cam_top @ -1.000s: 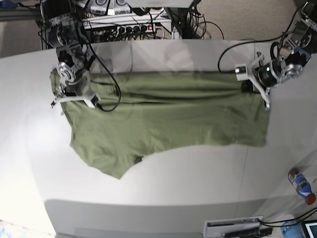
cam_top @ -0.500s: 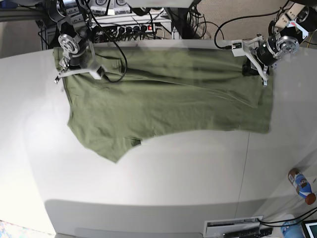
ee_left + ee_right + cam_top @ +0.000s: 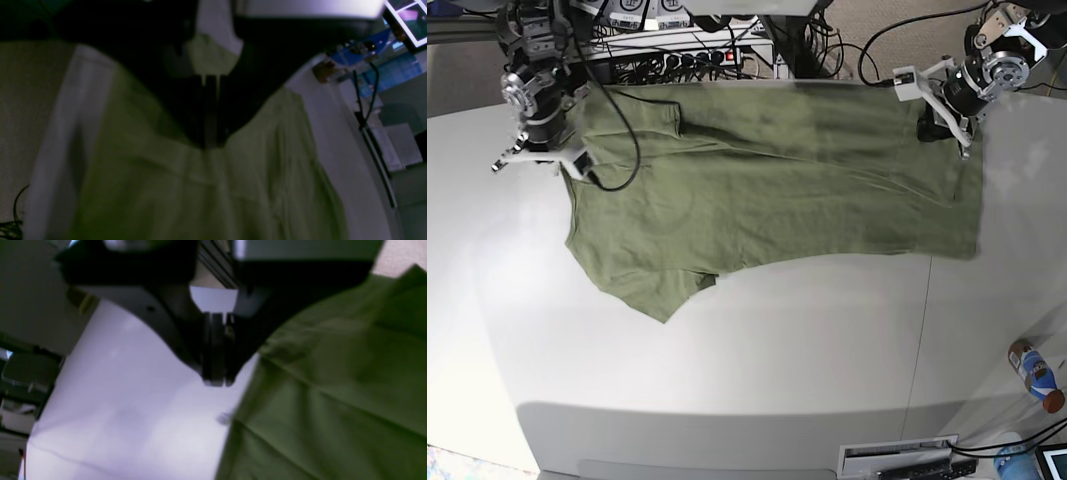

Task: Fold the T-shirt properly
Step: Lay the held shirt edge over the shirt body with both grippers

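The olive-green T-shirt [image 3: 767, 180] lies spread across the far half of the white table [image 3: 757, 370], one sleeve pointing toward the near left. My right gripper [image 3: 562, 155], on the base view's left, is shut at the shirt's far-left edge. In the right wrist view its closed fingers [image 3: 217, 380] are above bare table, beside the cloth's edge [image 3: 333, 390]. My left gripper [image 3: 947, 125], on the base view's right, is shut on the shirt's far-right corner. In the left wrist view its fingers [image 3: 210, 140] pinch the cloth [image 3: 200, 193], which drapes below them.
Power strips and cables [image 3: 687, 45] crowd the space behind the table's far edge. A bottle [image 3: 1035, 372] lies off the table at the right. A grey tray [image 3: 897, 460] sits below the near edge.
Both grippers have moved toward the table's far edge, dragging the shirt's upper edge with them. The shirt now lies further back and more spread out.
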Motion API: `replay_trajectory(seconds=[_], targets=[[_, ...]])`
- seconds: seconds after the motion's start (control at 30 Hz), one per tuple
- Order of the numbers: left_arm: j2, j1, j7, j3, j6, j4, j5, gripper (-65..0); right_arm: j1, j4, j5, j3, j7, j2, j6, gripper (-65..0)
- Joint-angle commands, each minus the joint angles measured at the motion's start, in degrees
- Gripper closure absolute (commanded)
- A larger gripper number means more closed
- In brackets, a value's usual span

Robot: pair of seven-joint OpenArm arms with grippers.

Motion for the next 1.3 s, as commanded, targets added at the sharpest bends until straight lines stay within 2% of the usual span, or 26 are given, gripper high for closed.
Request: replay_trajectory(seconds=[0.0,0.07,0.23,0.3,0.37,0.43,0.5,0.6,0.7,0.83,0.93,1.07,1.13,1.27], targets=[[-0.98,-0.09,0.24,-0.74,2.82,1.51,0.11,0.0,0.2,1.09,-0.09,0.98,1.38,0.79,-0.44,0.0],[-0.96,-0.09,0.11,-1.64,4.17,2.6,0.09,0.0,0.39,1.09,1.18,1.51,2.38,0.79,-0.44,0.0],[-0.96,-0.11,-0.94,-4.79,4.35,4.5,-2.8,0.0,2.1,1.07,3.56,1.55,2.43,0.79,-0.42,0.0],[-0.94,-0.09,-0.96,-6.73,6.03,4.57,-4.44,0.0,3.28,1.07,4.02,1.55,2.47,0.76,-0.44,0.0],[-0.94,-0.33,-1.97,-9.22,8.13,4.57,-6.78,-0.6,4.46,1.07,5.01,1.55,2.82,0.74,-0.42,0.0],[-0.94,-1.73,-4.72,-12.13,7.15,4.42,-11.26,-0.7,5.77,0.94,5.16,1.55,3.52,0.39,-0.42,0.0],[-0.92,-4.74,-7.5,-14.73,2.19,3.78,-17.59,-0.7,6.84,0.92,5.14,1.55,4.28,-0.24,-0.39,0.0],[-0.61,-11.63,-7.98,-16.59,-6.69,0.5,-25.46,-1.2,8.57,0.9,5.14,1.55,5.38,-1.84,-0.37,0.0],[-0.39,-18.23,-9.2,-16.59,-12.17,-5.42,-31.17,-7.2,10.4,0.15,5.14,1.55,6.08,-3.63,-0.37,0.0],[0.87,-24.37,-13.18,-16.59,-17.16,-15.17,-34.29,-13.1,13.99,-4.98,5.14,1.53,8.39,-4.61,-0.37,0.0],[3.76,-28.63,-14.38,-16.59,-23.34,-22.05,-34.47,-16.0,17.4,-8.83,5.18,1.53,8.35,-5.11,-0.37,0.0],[7.93,-33.51,-14.03,-16.57,-32.3,-29.64,-34.8,-25.6,21.05,-12.26,7.21,1.55,8.07,-5.11,-0.37,0.0],[9.2,-35.28,-13.79,-16.57,-33.24,-32.15,-35.78,-27.8,22.4,-13.64,7.78,1.55,7.98,-5.07,-0.35,0.0],[9.53,-38.05,-13.84,-16.57,-33.78,-35.23,-36.41,-28.2,24.46,-15.63,7.98,1.55,8.09,-5.07,-0.35,0.0]])
